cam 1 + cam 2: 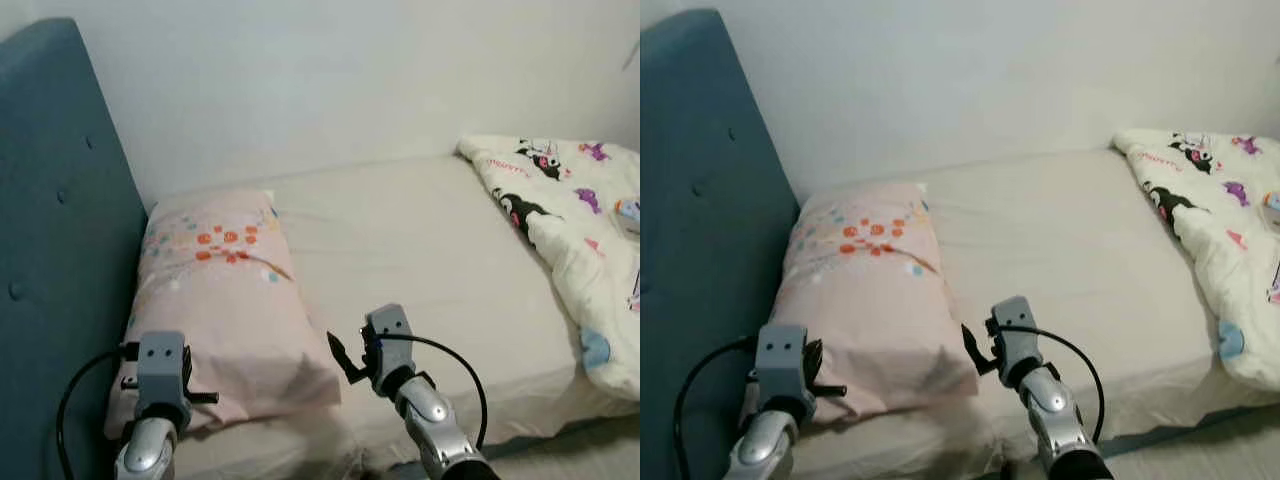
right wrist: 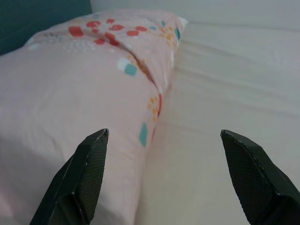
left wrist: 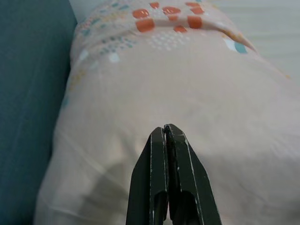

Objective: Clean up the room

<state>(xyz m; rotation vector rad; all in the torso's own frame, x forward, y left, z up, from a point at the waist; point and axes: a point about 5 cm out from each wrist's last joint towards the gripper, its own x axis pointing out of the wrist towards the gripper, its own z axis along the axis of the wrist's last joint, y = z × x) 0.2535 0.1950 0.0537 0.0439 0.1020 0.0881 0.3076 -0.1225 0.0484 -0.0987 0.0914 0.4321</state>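
Facing: a bed (image 1: 420, 250) with a beige sheet, pale wall behind, teal padded headboard (image 1: 50, 200) on the robot's left
Pillow: pink pillow (image 1: 225, 300) with orange and teal print lies flat at the head end, its long side against the headboard
Duvet: white cartoon-print duvet (image 1: 570, 230) bunched on the right part of the mattress, well apart from the pillow
Left gripper: left gripper (image 3: 165, 133) sits low over the pillow's near end, by the headboard side; black fingers pressed together, nothing between them
Right gripper: right gripper (image 2: 164, 140) hovers just beside the pillow's near right corner; fingers (image 2: 89, 164) spread wide, one over the pillow edge, the other over bare sheet, holding nothing
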